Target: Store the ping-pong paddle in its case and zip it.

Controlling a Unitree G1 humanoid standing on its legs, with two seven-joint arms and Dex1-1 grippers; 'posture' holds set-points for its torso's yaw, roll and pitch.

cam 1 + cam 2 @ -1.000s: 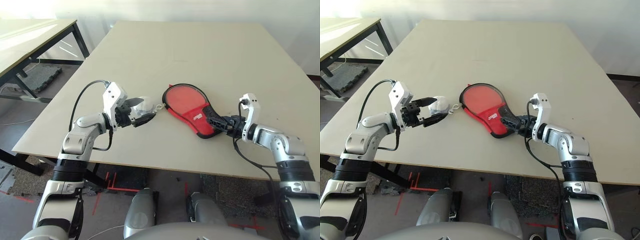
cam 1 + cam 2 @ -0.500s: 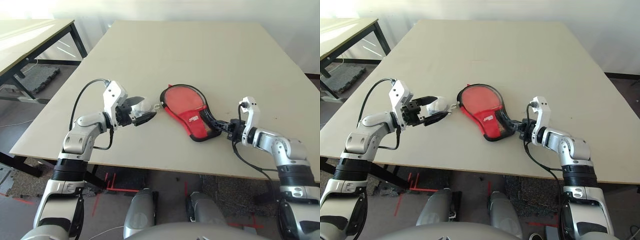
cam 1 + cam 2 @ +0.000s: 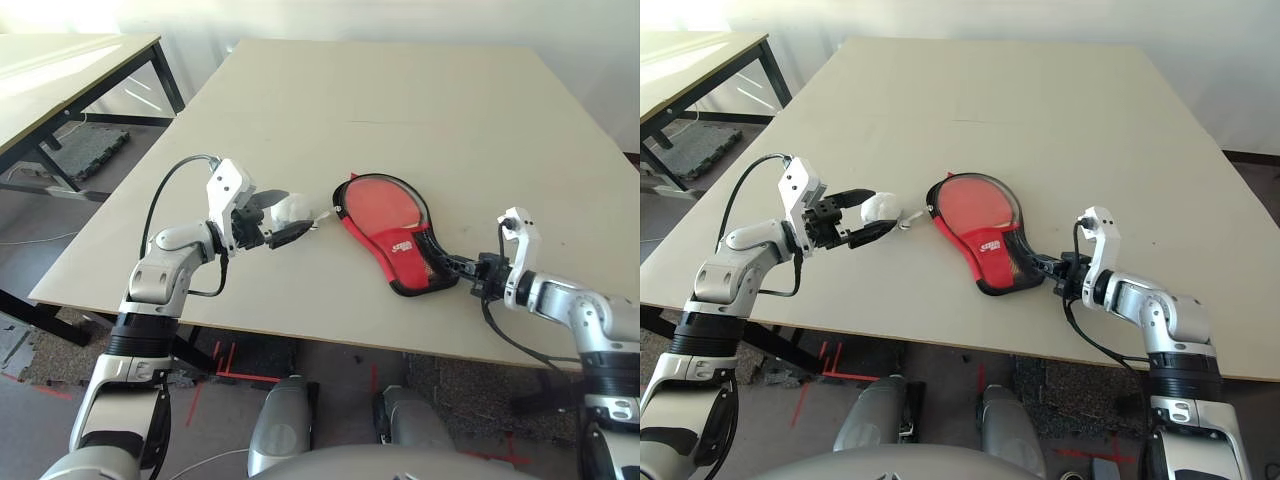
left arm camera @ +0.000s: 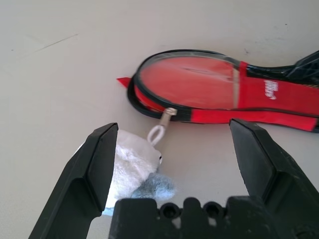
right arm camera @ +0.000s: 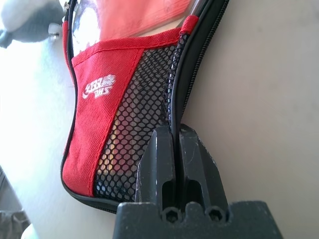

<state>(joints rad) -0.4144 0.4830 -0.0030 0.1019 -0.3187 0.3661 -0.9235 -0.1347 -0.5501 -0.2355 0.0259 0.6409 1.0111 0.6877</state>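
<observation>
Showing red fabric and black mesh, the case (image 5: 107, 129) is pinched by the right tool (image 5: 174, 130).

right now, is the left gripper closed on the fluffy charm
No, the left gripper's fingers stand wide apart, with the charm near one of them.

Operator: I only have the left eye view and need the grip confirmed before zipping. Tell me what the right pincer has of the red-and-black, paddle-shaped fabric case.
Observer: In the right wrist view, the right pincer is shut on the black rim of the case, beside its mesh pocket.

Operator: Now the fluffy white-and-grey plush charm: say how it joins the case.

Observer: In the left wrist view, its white cord loop hangs from the metal zip pull.

Operator: Report the left pincer's grip.

Observer: None; its fingers stand open, with bare tabletop showing between the charm and one finger.
</observation>
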